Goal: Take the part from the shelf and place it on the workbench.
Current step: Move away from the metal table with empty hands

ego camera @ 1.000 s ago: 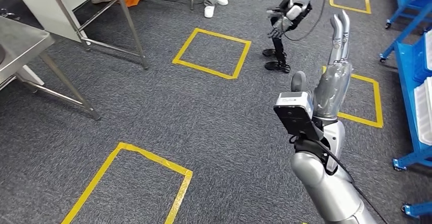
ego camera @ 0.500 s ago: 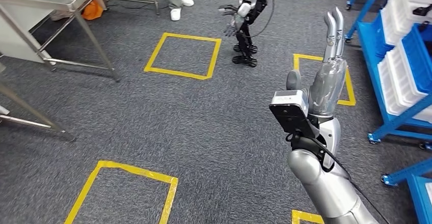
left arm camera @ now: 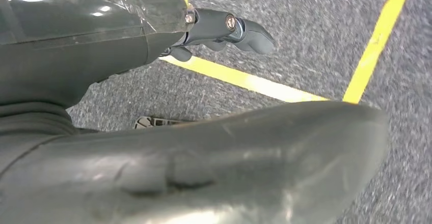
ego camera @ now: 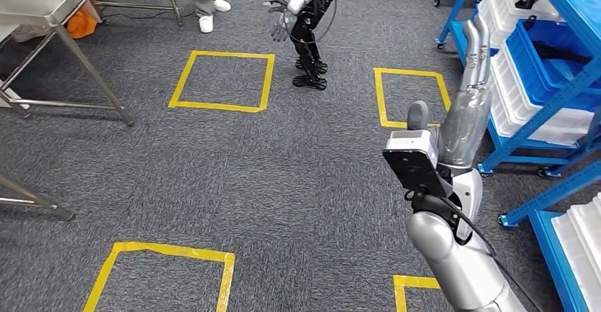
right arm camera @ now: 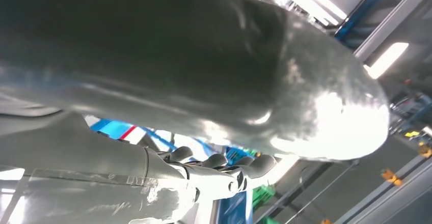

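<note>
Shelf (ego camera: 560, 78), blue and stacked with white bins, has swung closer at the right as the camera turns, the raised right hand (ego camera: 464, 120) beside it with fingers (ego camera: 476, 46) straight, apart and empty, the part not yet identifiable.

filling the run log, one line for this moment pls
phase: nearing shelf | right hand: raised, fingers straight, holds nothing | left hand: holds nothing, over floor | part: not picked

A person in grey trousers and white shoes (ego camera: 206, 0) is cut off at the far edge; dark items in the blue metal shelf's (ego camera: 560, 92) blue and white bins are too small to identify.
</note>
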Tool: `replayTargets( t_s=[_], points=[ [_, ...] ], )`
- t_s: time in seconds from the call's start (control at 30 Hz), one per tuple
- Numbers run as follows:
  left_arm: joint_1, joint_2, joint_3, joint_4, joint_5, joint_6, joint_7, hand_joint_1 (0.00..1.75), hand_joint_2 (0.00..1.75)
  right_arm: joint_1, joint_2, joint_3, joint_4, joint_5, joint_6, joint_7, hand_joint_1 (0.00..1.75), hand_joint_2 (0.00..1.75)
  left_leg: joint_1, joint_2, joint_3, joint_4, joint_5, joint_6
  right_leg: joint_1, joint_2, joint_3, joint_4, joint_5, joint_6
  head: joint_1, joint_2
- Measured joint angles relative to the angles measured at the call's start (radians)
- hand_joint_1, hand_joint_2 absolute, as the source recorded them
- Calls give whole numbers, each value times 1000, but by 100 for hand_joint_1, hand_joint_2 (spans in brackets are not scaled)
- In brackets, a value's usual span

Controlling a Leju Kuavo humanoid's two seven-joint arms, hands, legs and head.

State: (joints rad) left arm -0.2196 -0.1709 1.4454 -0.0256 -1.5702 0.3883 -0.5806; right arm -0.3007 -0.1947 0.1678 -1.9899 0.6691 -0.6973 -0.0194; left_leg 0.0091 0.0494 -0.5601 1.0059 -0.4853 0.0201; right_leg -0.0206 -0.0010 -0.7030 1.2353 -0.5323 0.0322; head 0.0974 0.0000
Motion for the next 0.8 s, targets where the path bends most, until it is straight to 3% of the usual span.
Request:
replayTargets(
  t_s=[0.07,0.1,0.13,0.2,0.27,0.33,0.4,0.43,0.47,0.5,0.57,0.6,0.67,0.7,0.73,0.8],
  points=[
    [-1,0,0,0,0,0,0,0,0,0,0,0,0,0,0,-1,0,0,-2,17,5,2,-6,-8,2,-33,72,-142,55,-2,9,0],
    [-1,0,0,0,0,0,0,0,0,-1,0,0,0,0,0,-2,0,0,-3,24,7,3,-9,-13,6,-45,95,-188,67,-8,11,0],
    [-1,0,0,0,0,0,0,0,0,-1,0,0,0,0,0,-2,0,0,-5,31,9,4,-11,-18,11,-50,103,-209,68,-14,10,0],
    [-1,0,0,0,0,0,0,0,0,-1,1,0,0,0,0,-4,0,0,-4,42,14,3,-14,-29,16,-33,103,-211,67,-29,3,0],
    [-3,0,0,0,0,0,0,0,0,-1,1,0,0,-1,0,-7,0,0,1,21,11,28,-36,-40,14,-17,107,-216,70,-42,-4,0],
    [-3,0,0,0,0,0,0,0,0,-2,1,0,0,-1,0,-9,0,0,3,-21,-29,126,-91,-44,12,-4,110,-220,72,-53,-15,0],
    [1,0,0,0,0,0,0,0,0,-1,2,0,0,-1,0,-9,0,0,1,-38,-95,257,-144,-42,16,14,110,-219,72,-57,-25,0],
    [3,0,0,0,0,0,0,0,0,-1,3,0,0,-2,0,-9,0,0,0,-41,-116,294,-149,-41,17,25,110,-219,71,-58,-28,0],
    [4,0,0,0,0,0,0,0,0,-1,4,0,1,-2,0,-9,0,0,-1,-42,-120,293,-134,-38,18,37,111,-218,71,-58,-30,0],
    [4,0,0,0,0,0,0,0,0,-1,4,0,1,-2,0,-9,0,0,-1,-46,-106,253,-101,-34,19,50,113,-217,71,-58,-32,0],
    [4,0,0,0,0,0,0,0,0,-1,4,0,1,-2,0,-9,0,0,-1,-79,-50,115,-27,-25,19,72,114,-212,68,-54,-35,0],
    [4,0,0,0,0,0,0,0,0,-1,4,0,1,-2,0,-9,0,0,1,-97,-29,61,-7,-23,19,83,112,-209,67,-50,-36,0],
    [4,0,0,0,0,0,0,0,0,-1,4,0,1,-2,0,-9,0,0,-1,-114,-15,21,-2,-21,15,103,105,-207,66,-40,-38,0],
    [3,0,0,0,0,0,0,0,0,-1,4,0,1,-2,0,-9,0,0,-2,-105,-14,17,0,-18,12,113,102,-208,68,-34,-38,0],
    [2,0,0,0,0,0,0,0,0,0,4,0,1,-2,0,-9,0,0,-3,-94,-12,12,3,-13,10,111,101,-205,66,-29,-39,0],
    [1,0,0,0,0,0,0,0,0,-1,3,0,0,-2,0,-9,0,0,1,-72,-7,0,9,-3,11,72,81,-163,37,-21,-32,0]
  ],
)
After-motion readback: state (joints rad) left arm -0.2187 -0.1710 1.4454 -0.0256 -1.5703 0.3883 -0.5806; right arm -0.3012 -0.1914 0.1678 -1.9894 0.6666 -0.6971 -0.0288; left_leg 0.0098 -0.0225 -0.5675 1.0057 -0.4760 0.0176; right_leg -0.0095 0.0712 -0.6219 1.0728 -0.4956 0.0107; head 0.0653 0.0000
